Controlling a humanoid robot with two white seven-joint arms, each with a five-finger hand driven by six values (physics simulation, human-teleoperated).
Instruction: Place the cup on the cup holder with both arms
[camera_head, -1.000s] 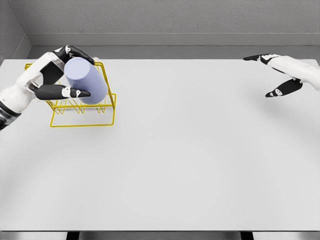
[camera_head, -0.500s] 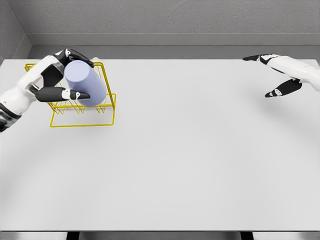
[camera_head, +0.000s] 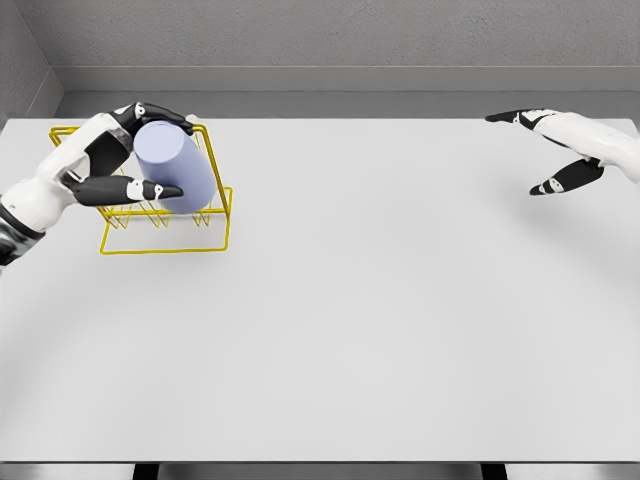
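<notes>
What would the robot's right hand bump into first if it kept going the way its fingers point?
Probably nothing. The right hand points left across the bare white table; the way looks free, though depth is hard to judge.

Lavender cup (camera_head: 172, 167), yellow wire holder (camera_head: 190, 244), white table (camera_head: 380, 300).

The cup (camera_head: 172, 177) and the left robot hand (camera_head: 122, 160) cover much of the yellow wire rack (camera_head: 165, 240) near the tabletop's (camera_head: 380, 320) far left corner, so whether the cup sits on a prong cannot be told. Both forearms are cut off by the frame's sides.
</notes>
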